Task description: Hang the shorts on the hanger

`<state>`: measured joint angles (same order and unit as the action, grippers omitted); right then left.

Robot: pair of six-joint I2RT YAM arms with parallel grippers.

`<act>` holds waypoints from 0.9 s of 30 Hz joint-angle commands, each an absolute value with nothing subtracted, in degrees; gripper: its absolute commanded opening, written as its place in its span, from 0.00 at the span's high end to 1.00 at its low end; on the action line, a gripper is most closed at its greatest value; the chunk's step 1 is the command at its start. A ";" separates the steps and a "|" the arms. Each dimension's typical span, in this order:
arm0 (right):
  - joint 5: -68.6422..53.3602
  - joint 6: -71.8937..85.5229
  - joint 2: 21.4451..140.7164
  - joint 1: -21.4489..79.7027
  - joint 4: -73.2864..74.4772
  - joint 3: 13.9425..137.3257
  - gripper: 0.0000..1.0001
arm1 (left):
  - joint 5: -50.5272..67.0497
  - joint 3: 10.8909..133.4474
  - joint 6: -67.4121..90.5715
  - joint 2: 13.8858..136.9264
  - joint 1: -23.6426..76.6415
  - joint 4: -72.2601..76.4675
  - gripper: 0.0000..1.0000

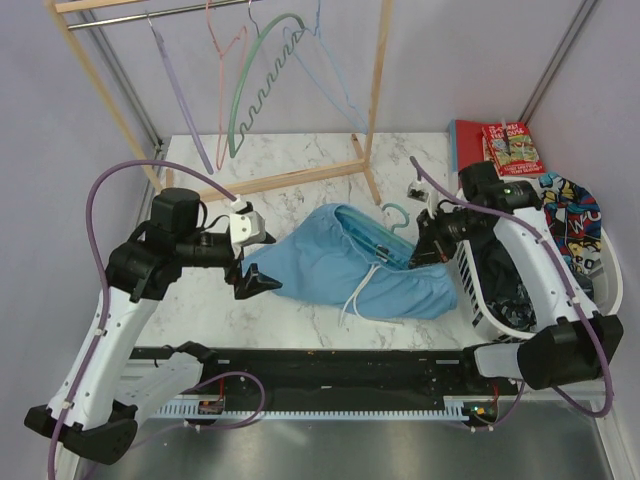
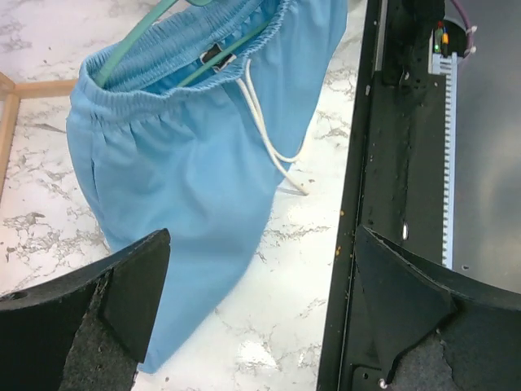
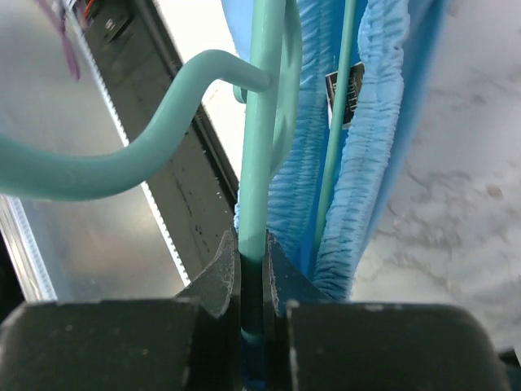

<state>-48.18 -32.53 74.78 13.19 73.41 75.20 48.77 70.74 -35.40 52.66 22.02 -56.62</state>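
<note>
The light blue shorts [image 1: 345,262] hang above the marble table with the waist toward the right and the white drawstring [image 1: 358,292] trailing off the front. The teal hanger [image 1: 397,212] sits inside the waistband, its hook sticking out at the top. My right gripper [image 1: 428,250] is shut on the hanger's arm [image 3: 262,163] at the waistband [image 3: 368,163]. My left gripper [image 1: 258,282] is open and empty at the shorts' left leg end [image 2: 175,269]; in the left wrist view the hanger's arms [image 2: 142,37] run inside the waist.
A wooden clothes rack [image 1: 290,178] stands at the back with a green wavy hanger [image 1: 255,85], a pink one and thin pale ones. A white basket [image 1: 505,300] with dark printed clothes sits at the right, red books [image 1: 500,145] behind it. The black rail [image 2: 383,163] runs along the table's front edge.
</note>
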 commanded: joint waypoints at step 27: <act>-45.00 11.68 105.37 5.44 48.87 130.33 1.00 | 48.87 69.35 -29.71 50.01 21.97 -52.03 0.00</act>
<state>-44.05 4.49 103.88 3.42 58.87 122.83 49.34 70.35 -31.09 50.54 22.00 -53.63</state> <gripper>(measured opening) 0.081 0.993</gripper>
